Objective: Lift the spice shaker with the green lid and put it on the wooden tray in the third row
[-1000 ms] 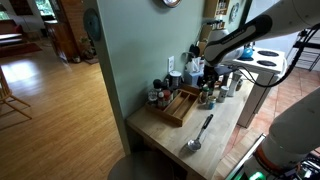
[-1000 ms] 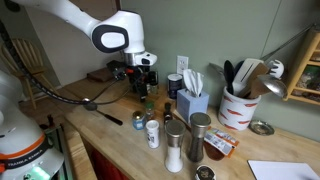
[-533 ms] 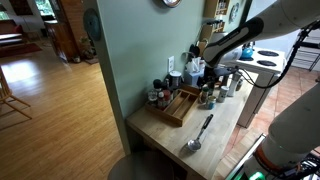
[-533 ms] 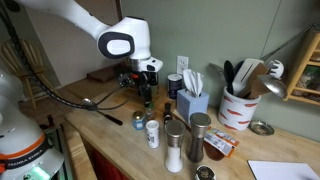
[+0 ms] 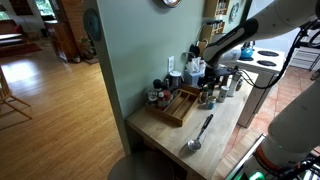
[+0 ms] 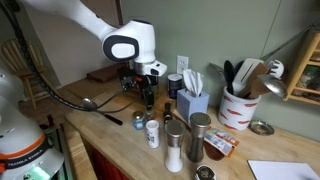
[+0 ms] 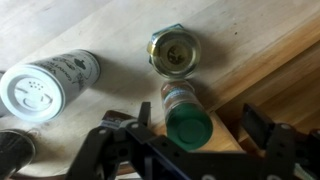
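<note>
The shaker with the green lid [image 7: 188,122] stands upright on the counter [image 7: 110,25], just beside the outer wall of the wooden tray [image 7: 285,75]; it is not in any row of the tray. In the wrist view we see the gripper [image 7: 197,116] straddling it. Its fingers [image 7: 140,135] are spread wider than the lid, with a gap showing on the tray side, so it has hold of nothing.

Items close to the shaker:
- A jar with a gold-coloured lid [image 7: 172,50], just beyond it and nearly touching.
- A white-lidded shaker [image 7: 40,92], standing to one side and well clear of the fingers.

We cannot pick the green lid out of the jar cluster in either exterior view. In an exterior view, the tray [image 5: 180,106] lies beside this cluster, with a metal spoon [image 5: 200,132] on the counter near it. In an exterior view, the gripper [image 6: 147,90] hangs near a tissue box [image 6: 190,103].

Against the frames from one second earlier, the gripper has shifted toward the tissue box and slightly lower. The tray, spoon and jars are unchanged.
</note>
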You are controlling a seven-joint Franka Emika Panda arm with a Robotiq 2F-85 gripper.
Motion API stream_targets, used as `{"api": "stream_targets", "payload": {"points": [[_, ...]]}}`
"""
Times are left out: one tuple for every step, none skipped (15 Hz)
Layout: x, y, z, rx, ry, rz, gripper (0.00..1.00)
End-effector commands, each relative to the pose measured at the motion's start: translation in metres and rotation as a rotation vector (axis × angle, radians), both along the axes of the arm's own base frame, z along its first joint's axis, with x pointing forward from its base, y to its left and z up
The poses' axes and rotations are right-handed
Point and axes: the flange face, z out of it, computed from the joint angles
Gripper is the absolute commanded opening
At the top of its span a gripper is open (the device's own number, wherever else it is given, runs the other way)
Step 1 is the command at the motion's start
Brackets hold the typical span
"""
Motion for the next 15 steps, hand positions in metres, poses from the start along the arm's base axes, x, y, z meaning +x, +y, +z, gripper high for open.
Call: {"api": "stream_targets", "payload": {"points": [[0.008,-0.008,-0.008,0.007,0.003,-0.025,0.71],[0.009,-0.009,-0.009,0.004,0.003,-0.029,0.76],[0.011,-0.010,-0.009,0.004,0.002,-0.032,0.76],[0.013,-0.011,-0.009,-0.001,0.003,-0.037,0.70],[0.014,-0.012,-0.010,-0.002,0.003,-0.040,0.65],[0.015,-0.013,-0.010,-0.001,0.003,-0.039,0.61],[0.016,-0.013,-0.010,0.000,0.004,-0.038,0.54],[0.016,-0.014,-0.010,0.002,0.003,-0.038,0.49],[0.017,-0.014,-0.010,0.004,0.003,-0.036,0.41],[0.018,-0.014,-0.010,0.005,0.004,-0.033,0.27],[0.019,-0.013,-0.008,0.004,0.001,-0.030,0.20],[0.018,-0.012,-0.005,-0.002,0.002,-0.028,0.20],[0.017,-0.012,-0.001,-0.012,0.011,-0.021,0.20],[0.017,-0.011,0.002,-0.025,0.024,-0.009,0.20],[0.015,-0.010,0.009,-0.027,0.030,0.001,0.20]]}}
